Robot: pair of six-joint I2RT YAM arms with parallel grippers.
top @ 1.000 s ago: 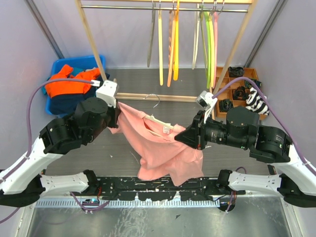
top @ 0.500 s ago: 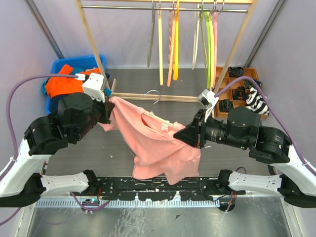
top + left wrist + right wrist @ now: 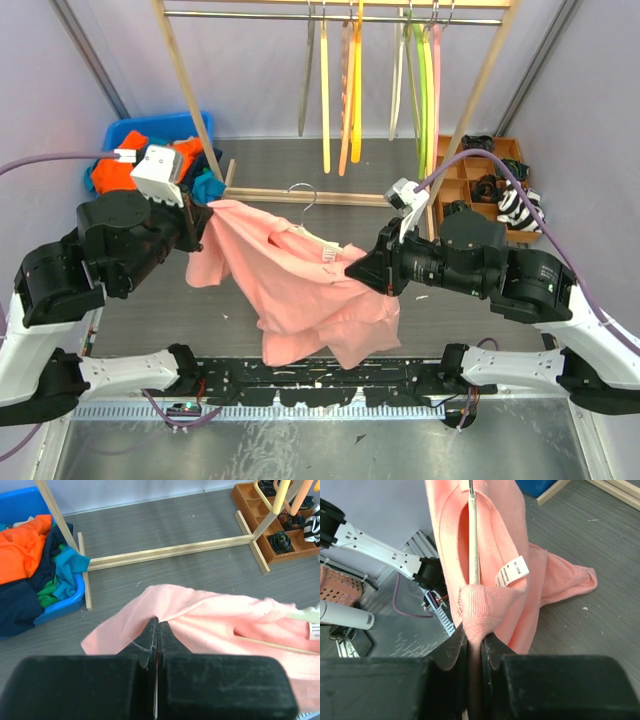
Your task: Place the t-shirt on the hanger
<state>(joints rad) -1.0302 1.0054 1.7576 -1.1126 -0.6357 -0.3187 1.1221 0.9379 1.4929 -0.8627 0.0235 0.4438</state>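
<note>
Two claws, both pinched tight on fabric! Over on the left, the left gripper (image 3: 156,627) had its jaws pressed together on a fold at the edge of the t-shirt (image 3: 300,290), holding it up not far from the blue bin (image 3: 115,135) of clothes. The right gripper (image 3: 474,630) was clamped on the ribbed collar, right where one arm of the hanger (image 3: 472,540) ran into the cloth. The salmon shirt hung stretched between the two arms above the grey table (image 3: 250,170), its lower part drooping toward the near edge. The hanger's wire hook poked out on the far side, toward the wooden rack (image 3: 180,80) and its coloured hangers (image 3: 355,90).
</note>
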